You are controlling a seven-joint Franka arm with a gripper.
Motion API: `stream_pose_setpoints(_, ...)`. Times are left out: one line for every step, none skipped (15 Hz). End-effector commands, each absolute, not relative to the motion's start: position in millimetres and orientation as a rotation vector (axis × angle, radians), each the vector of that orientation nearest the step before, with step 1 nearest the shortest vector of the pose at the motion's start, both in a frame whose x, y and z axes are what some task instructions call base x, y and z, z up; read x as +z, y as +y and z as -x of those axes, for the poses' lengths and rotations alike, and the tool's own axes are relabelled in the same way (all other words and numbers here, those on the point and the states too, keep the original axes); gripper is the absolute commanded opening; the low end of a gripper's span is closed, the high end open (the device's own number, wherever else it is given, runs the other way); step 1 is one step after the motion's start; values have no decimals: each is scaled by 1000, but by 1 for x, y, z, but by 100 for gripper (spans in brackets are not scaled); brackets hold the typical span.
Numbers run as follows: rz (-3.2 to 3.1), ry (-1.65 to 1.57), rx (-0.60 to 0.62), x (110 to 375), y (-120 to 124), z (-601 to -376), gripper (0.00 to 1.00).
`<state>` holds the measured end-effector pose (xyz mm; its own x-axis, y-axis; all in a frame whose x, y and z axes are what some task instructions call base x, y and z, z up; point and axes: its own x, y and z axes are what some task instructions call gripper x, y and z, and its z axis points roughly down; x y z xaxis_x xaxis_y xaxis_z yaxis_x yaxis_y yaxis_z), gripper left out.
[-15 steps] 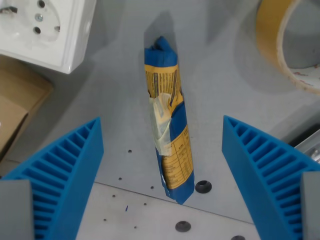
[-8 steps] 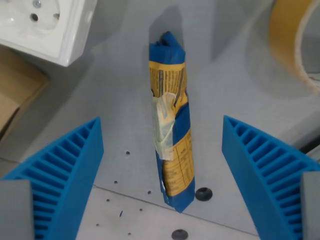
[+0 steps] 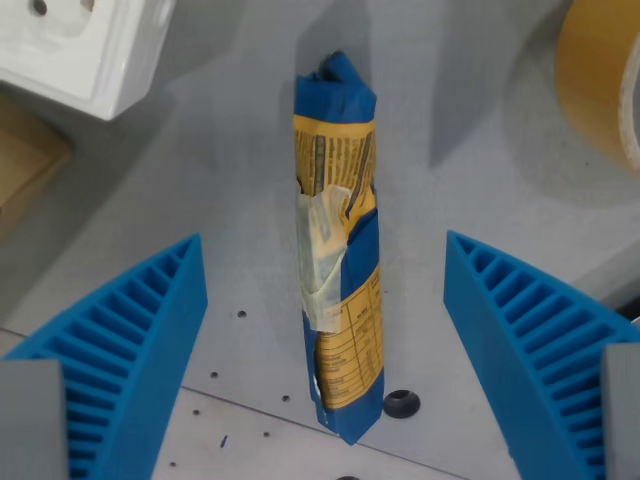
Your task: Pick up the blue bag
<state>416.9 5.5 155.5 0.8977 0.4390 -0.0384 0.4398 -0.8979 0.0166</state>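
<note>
The blue bag (image 3: 340,250) is a long rolled packet with yellow printed labels and a strip of pale tape around its middle. It lies lengthwise on the grey table, running from the upper centre of the wrist view down to the lower centre. My gripper (image 3: 325,350) hangs above it, open. One blue ribbed finger (image 3: 120,350) stands at the wrist view's left and the other (image 3: 530,340) at its right. The bag's lower half lies between them, clear of both.
A white socket box (image 3: 75,45) sits at the top left with a brown cardboard piece (image 3: 25,165) below it. A roll of yellowish tape (image 3: 605,80) fills the top right corner. Small holes and a black screw head (image 3: 400,403) mark the table near the bag's lower end.
The camera has come lower and shifted: the bag looks larger and more centred between the fingers, and the socket box and tape roll have slid towards the frame edges. The fingers remain equally spread.
</note>
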Motion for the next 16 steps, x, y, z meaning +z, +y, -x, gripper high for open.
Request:
stream_pose_setpoints(-2982,765,104,160,2,-402,100)
stream_pose_setpoints(-2981,764,108,160,2,-401,100)
stream_pose_setpoints(-2980,763,114,160,2,-399,100)
stream_pose_setpoints(-2980,762,120,161,3,-398,100)
stream_pose_setpoints(-2980,759,125,161,3,-398,100)
stream_pose_setpoints(-2980,757,127,162,3,-397,100)
stream_pose_setpoints(-2981,756,126,163,4,-397,100)
stream_pose_setpoints(-2982,754,123,163,4,-397,100)
stream_pose_setpoints(-2983,753,121,158,6,-401,100)
stream_pose_setpoints(-2983,753,118,154,8,-404,100)
stream_pose_setpoints(-2984,749,119,149,7,-407,100)
stream_pose_setpoints(-2986,744,118,144,5,-409,100)
stream_pose_setpoints(-2987,742,116,139,5,-411,100)
stream_pose_setpoints(-2987,740,111,134,6,-410,100)
stream_pose_setpoints(-2986,739,111,129,7,-410,0)
stream_pose_setpoints(-2986,739,111,129,7,-410,0)
